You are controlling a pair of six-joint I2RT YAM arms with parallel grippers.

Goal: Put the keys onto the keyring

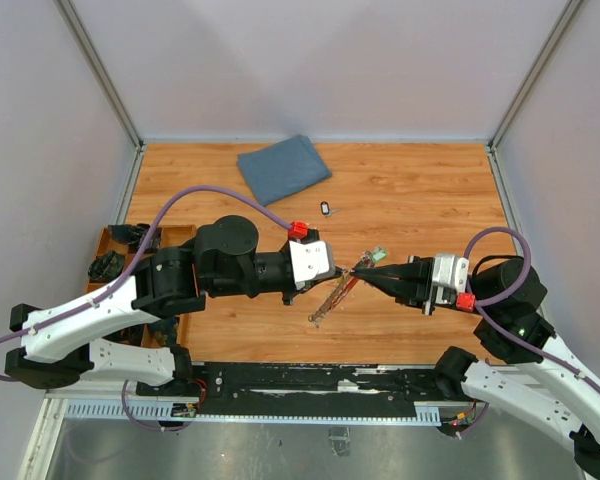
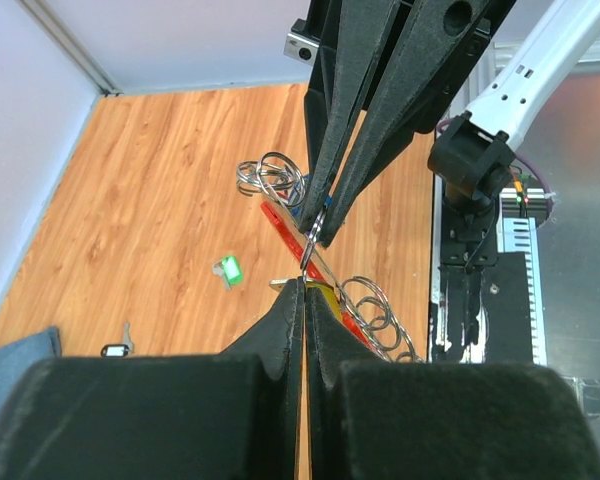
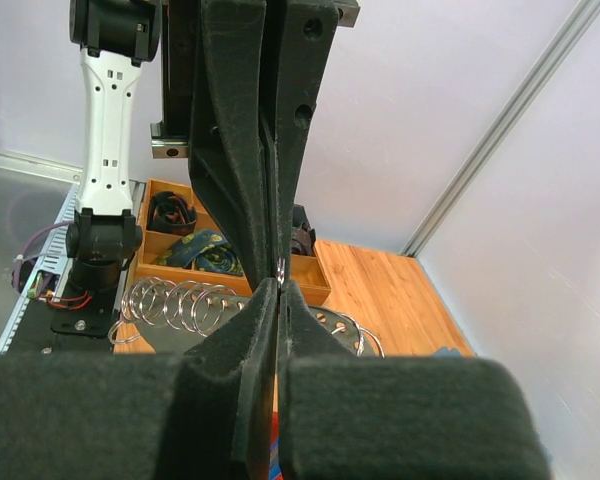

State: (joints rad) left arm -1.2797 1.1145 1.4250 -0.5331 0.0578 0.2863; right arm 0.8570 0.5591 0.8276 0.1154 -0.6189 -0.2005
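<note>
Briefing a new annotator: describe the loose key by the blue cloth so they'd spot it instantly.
On the wooden table, find the blue cloth at the far edge. Beside its near-right corner lies a tiny key, dark-headed, unlike the green-headed key.

red keyring [image 2: 278, 222] with silvery coiled chain, slanted where the left gripper [image 2: 303, 287] and right gripper [image 2: 317, 232] meet tip to tip, yellow key [image 2: 326, 290] at left tips, blue key [image 2: 325, 205] pinched in right, dark-headed key [image 1: 325, 208] flat on table [image 1: 430, 190], well apart
</note>
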